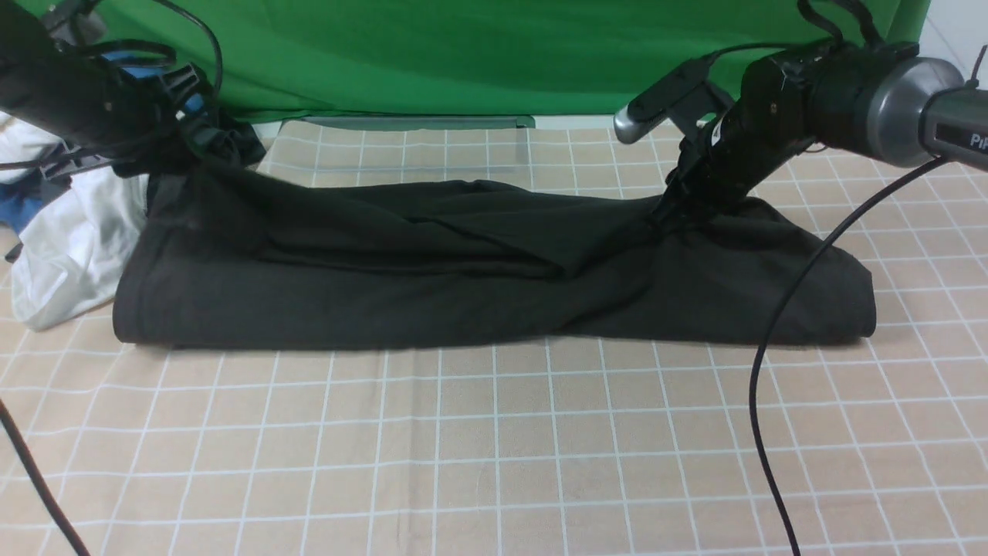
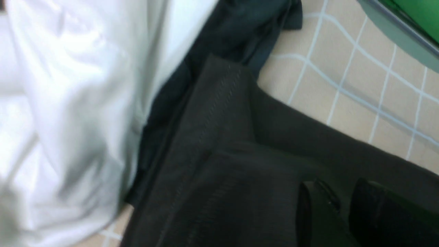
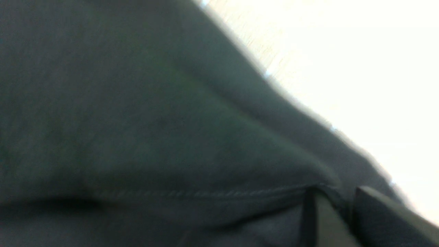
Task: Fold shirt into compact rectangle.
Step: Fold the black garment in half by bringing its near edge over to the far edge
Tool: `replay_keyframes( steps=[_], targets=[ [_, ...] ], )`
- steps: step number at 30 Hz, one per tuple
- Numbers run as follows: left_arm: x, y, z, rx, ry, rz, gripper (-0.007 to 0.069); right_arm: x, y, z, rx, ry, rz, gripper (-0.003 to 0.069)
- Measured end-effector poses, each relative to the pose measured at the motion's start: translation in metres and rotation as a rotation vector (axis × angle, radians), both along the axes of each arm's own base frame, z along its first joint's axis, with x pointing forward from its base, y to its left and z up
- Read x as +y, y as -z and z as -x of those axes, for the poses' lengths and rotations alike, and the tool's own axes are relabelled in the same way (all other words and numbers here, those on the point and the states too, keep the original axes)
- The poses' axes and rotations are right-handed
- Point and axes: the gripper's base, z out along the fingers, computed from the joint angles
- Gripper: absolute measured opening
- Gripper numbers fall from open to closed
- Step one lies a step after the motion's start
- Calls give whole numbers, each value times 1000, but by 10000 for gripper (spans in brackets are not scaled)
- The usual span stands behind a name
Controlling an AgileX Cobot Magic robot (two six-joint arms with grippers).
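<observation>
The black shirt (image 1: 478,270) lies folded into a long band across the checked table, print hidden. My left gripper (image 1: 181,158) sits high over its far left corner, and my right gripper (image 1: 665,215) at its far right edge, where the cloth rises in a small peak to the tips. In the left wrist view the gripper (image 2: 343,187) has its jaws slightly parted, with a stitched hem of the shirt (image 2: 219,144) just ahead and dark cloth in the gap. In the right wrist view the gripper (image 3: 337,192) is also slightly parted, and the shirt's hem (image 3: 205,193) runs into the gap.
A white garment (image 1: 69,247) is heaped at the left, touching the shirt's end. A smaller dark garment (image 1: 231,143) lies behind the left gripper. A green backdrop (image 1: 463,54) closes the far side. A black cable (image 1: 772,371) hangs across the right front of the table.
</observation>
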Motion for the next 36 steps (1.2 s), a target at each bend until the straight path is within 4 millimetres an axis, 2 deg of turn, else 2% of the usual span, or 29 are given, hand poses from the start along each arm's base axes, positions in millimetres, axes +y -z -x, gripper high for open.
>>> replay_keyframes(
  steps=[4, 5, 7, 9, 10, 12, 14, 16, 18, 21, 24, 28, 36],
  targets=[
    [8, -7, 0, 10, -18, -33, 265, -5, -8, -2, -30, 33, 5, 347],
    [8, -8, 1, 17, -17, -33, 267, -6, -10, -1, -31, 39, 3, 351],
    [10, -18, 6, 54, 17, -41, 272, -9, -25, 6, -8, 72, 5, 353],
    [3, -27, 12, 67, 92, -51, 248, -9, -40, 13, 7, 90, -15, 293],
    [-3, -31, 14, 66, 139, -64, 219, -8, -49, 19, 21, 94, -36, 232],
    [-25, -36, 19, 92, 245, -73, 140, 1, -65, 32, 77, 73, -115, 92],
    [-51, -33, 22, 132, 337, -76, 60, 13, -70, 41, 144, -6, -203, 41],
    [-77, -20, 22, 194, 422, -72, 19, 28, -65, 47, 218, -100, -296, 34],
    [-88, -12, 21, 216, 450, -71, 15, 33, -61, 48, 244, -119, -325, 34],
    [-117, 19, 16, 283, 519, -62, 16, 47, -37, 46, 315, -148, -379, 34],
    [-139, 41, 12, 295, 579, -62, 16, 54, -18, 44, 355, -154, -379, 34],
    [-163, 60, 8, 267, 620, -57, 17, 63, 3, 40, 366, -153, -369, 34],
    [-186, 78, 8, 263, 640, 0, 18, 74, 18, 35, 307, -144, -364, 35]
  ],
)
